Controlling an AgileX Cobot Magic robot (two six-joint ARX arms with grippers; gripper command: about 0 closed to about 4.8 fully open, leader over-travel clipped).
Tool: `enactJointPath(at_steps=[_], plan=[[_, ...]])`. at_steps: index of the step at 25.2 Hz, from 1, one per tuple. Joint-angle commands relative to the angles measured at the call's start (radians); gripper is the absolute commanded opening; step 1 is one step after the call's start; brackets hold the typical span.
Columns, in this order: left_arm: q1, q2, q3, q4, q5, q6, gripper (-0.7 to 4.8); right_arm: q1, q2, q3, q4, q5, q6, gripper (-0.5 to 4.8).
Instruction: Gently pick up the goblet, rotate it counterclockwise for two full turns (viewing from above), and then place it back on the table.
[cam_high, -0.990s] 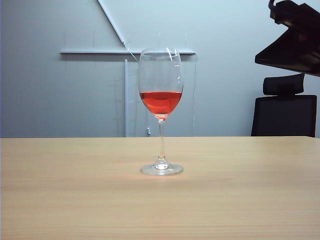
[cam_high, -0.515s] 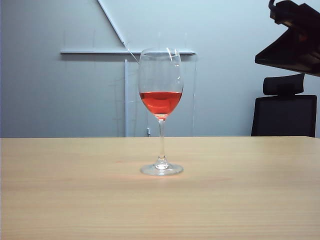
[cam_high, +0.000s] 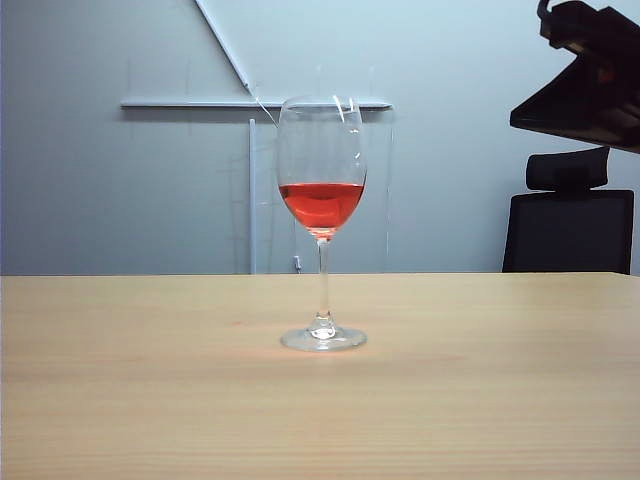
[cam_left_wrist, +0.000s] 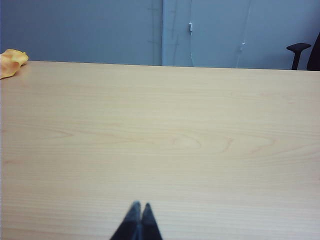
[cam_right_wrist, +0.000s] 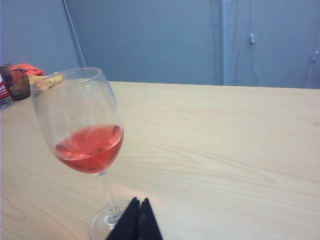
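I see the glass (cam_high: 322, 225) standing upright on its round foot near the middle of the counter (cam_high: 500, 400) in the exterior view, its bowl about a third full of red liquid (cam_high: 321, 204). Nothing touches it. In my right wrist view the same glass (cam_right_wrist: 85, 135) sits just beside the right end effector (cam_right_wrist: 137, 202), whose two dark fingertips are pressed together, closed on nothing, with the foot of the glass close by but apart from them. My left end effector (cam_left_wrist: 139, 206) is likewise closed and empty, low over bare counter (cam_left_wrist: 200, 140). A dark arm part (cam_high: 585, 75) hangs in the upper right of the exterior frame, above a black office chair (cam_high: 568, 225) behind the counter.
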Motion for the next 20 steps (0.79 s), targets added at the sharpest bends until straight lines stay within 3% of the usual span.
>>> enactJointPath(at_steps=[1,8,11,20], plan=[[-0.001,0.002,0.002,0.005,0.003,0.005,-0.05,0.000,-0.006,0.002,0.005,0.005,-0.002,-0.08],[0.000,0.002,0.002,0.005,0.003,0.005,-0.05,-0.126,-0.326,-0.001,-0.331,0.026,-0.002,-0.08],[0.000,0.002,0.002,0.005,0.003,0.005,-0.05,-0.269,-0.533,-0.001,-0.515,0.006,-0.002,-0.08],[0.000,0.002,0.002,0.005,0.003,0.005,-0.05,-0.502,-0.753,-0.042,-0.614,-0.145,-0.085,-0.08]])
